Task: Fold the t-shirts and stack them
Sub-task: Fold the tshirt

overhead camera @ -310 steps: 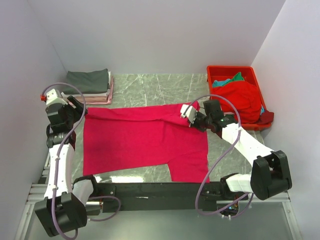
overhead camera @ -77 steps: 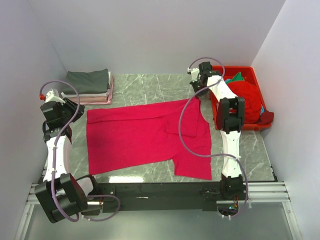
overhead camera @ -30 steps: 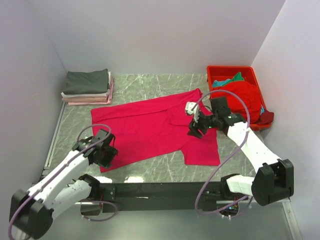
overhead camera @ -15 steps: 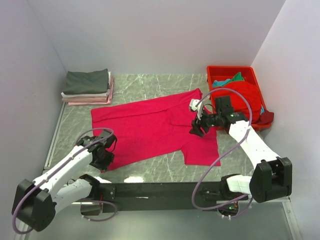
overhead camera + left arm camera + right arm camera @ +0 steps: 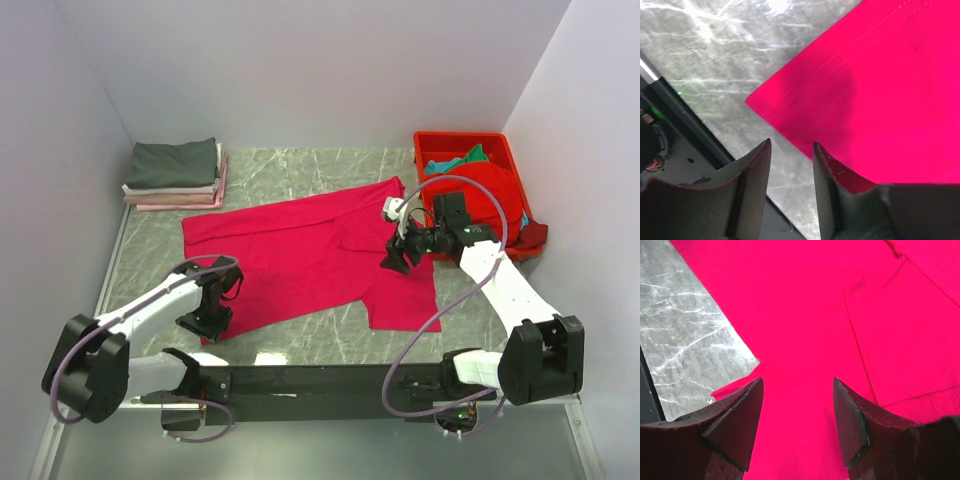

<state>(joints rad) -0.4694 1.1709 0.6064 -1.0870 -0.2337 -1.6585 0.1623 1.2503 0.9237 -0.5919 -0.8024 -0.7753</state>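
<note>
T-shirt (image 5: 290, 255), left gripper (image 5: 791, 146), right gripper (image 5: 797, 382) both parted, empty

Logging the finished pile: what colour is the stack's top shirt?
The top shirt is dark grey; the top external view shows it best.

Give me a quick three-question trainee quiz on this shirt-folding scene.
1. True or false: the right gripper is open above the crimson-pink t-shirt.
2. Which colour tops the folded stack? A dark grey, B teal, C white.
3. Fill in: the left gripper is at the t-shirt's near-____ corner.
Key: 1 true; 2 A; 3 left.
</note>
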